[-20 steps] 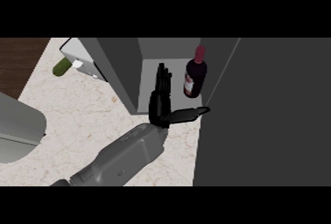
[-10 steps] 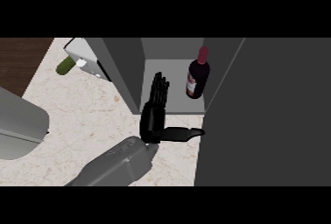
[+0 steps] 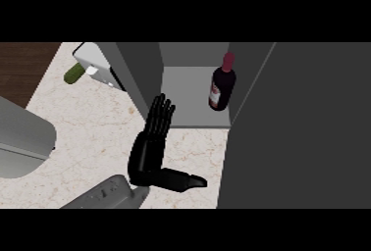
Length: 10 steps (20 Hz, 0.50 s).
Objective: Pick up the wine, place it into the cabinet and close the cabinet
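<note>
Retreating from the cabinet [image 3: 196, 105], the hand [image 3: 152, 147] had drawn back, fingers straight, empty; wine [image 3: 221, 83] stood inside. Closing remained.

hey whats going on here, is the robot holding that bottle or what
No, the wine bottle stands upright on its own inside the open cabinet. One robot hand is out over the marble counter in front of it, fingers straight and pointing toward the cabinet, holding nothing. The cabinet has not been closed yet. A green object lies near the counter's far left.
</note>
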Available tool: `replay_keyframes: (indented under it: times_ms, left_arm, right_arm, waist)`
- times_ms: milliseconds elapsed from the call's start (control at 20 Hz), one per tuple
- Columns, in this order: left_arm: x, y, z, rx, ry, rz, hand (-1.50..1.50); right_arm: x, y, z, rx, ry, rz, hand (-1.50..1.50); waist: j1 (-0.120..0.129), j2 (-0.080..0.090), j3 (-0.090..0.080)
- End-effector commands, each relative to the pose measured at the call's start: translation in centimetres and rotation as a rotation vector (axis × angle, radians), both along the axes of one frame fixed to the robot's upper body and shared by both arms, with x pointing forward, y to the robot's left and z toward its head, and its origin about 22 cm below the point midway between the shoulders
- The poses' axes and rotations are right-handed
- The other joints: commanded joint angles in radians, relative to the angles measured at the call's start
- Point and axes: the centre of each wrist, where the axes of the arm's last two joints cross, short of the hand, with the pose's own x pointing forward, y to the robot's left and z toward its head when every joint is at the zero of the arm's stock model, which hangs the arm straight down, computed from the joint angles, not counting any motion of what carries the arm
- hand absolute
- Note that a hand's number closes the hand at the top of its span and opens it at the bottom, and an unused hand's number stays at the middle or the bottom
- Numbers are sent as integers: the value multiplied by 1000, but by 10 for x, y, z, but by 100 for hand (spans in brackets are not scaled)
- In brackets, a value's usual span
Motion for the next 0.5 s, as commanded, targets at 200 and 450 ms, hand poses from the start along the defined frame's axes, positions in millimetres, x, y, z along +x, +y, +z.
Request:
replay_keyframes:
  times_ms: [200,450]
  left_arm:
    - [-34,47,26,2,-30,-108,150]
    - [-69,89,38,-20,-41,-119,150]
  right_arm:
    - [-18,-4,9,-133,-53,149,150]
    - [-33,-4,3,-150,-9,275,150]
  waist:
    - [-1,0,0]
    - [3,-3,0]
